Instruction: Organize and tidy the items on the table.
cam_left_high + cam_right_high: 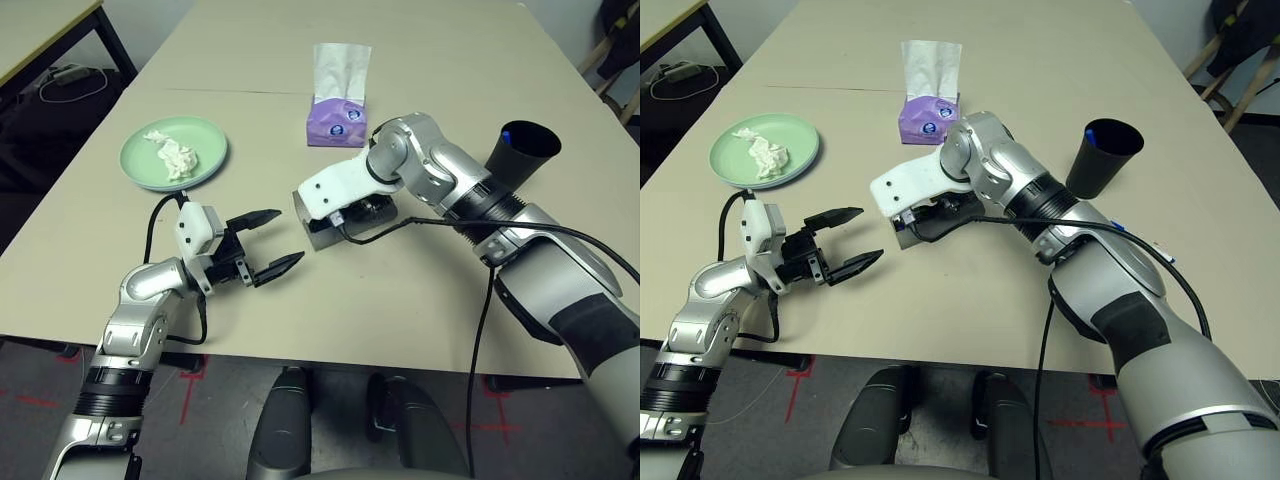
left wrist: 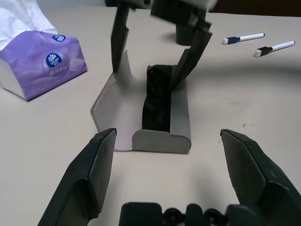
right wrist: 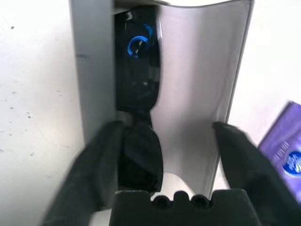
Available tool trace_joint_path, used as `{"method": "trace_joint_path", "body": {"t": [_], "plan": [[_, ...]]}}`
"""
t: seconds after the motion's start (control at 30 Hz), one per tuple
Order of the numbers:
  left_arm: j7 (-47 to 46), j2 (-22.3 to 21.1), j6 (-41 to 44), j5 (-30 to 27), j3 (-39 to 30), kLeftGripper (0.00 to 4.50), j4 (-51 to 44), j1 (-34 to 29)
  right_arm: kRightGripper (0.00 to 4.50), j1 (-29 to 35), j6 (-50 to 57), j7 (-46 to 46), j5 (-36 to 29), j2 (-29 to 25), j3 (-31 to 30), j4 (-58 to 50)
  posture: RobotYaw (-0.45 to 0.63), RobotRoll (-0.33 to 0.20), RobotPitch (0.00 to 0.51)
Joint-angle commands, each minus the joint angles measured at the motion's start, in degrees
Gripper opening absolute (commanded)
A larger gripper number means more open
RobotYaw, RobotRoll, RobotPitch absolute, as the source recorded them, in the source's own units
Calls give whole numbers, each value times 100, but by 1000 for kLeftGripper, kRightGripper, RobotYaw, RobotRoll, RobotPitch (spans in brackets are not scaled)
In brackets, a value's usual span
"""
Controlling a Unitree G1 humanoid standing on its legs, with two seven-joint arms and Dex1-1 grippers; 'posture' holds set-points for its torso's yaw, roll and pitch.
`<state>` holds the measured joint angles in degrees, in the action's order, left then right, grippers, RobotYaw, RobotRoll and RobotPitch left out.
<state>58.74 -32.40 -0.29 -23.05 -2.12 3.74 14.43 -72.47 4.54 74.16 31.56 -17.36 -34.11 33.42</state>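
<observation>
Two jobs done: black sunglasses (image 2: 157,101) inside open grey oblong case (image 2: 146,117), crumpled white tissue (image 1: 172,155) on mint green round plate (image 1: 205,135). Left: closing case, cupping white-and-blue pens (image 2: 242,38). Both end effectors, left (image 1: 268,242) and right (image 3: 164,141), spread, holding nothing.

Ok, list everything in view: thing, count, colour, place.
Table: one, beige, under everything.
Plate: one, mint green, far left.
Tissue: one, white, crumpled on the plate.
Tissue box: one, purple, centre back.
Case: one, grey, open, centre.
Sunglasses: one, black, inside the case.
Cup: one, black, right.
Pens: two, white, beyond the case.
Side desk: one, far left corner.
Left end effector: open, beside the case.
Right end effector: open, over the case.
</observation>
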Motion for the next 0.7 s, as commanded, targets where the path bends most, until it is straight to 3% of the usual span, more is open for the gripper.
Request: {"method": "trace_joint_path", "body": {"t": [0.03,0.13,0.23,0.47,0.7], "plan": [[132,-49,-91,82,9,4500,189,163,4449,80,195,26,-233,-321,352,-550,193,0,127],[233,-77,-115,62,-3,4500,324,257,4449,563,680,267,-477,-659,584,-1384,173,0,127],[335,-112,-106,61,2,4500,443,376,4449,1264,1626,341,-1205,-776,1280,-2240,159,0,132],[536,-73,-447,122,-24,4500,907,654,4449,2967,2986,-940,-2372,-473,2756,-3469,108,0,128],[899,-63,-765,244,116,4500,1381,977,4449,4138,3122,-1929,-3643,59,3875,-4018,83,0,132]]}}
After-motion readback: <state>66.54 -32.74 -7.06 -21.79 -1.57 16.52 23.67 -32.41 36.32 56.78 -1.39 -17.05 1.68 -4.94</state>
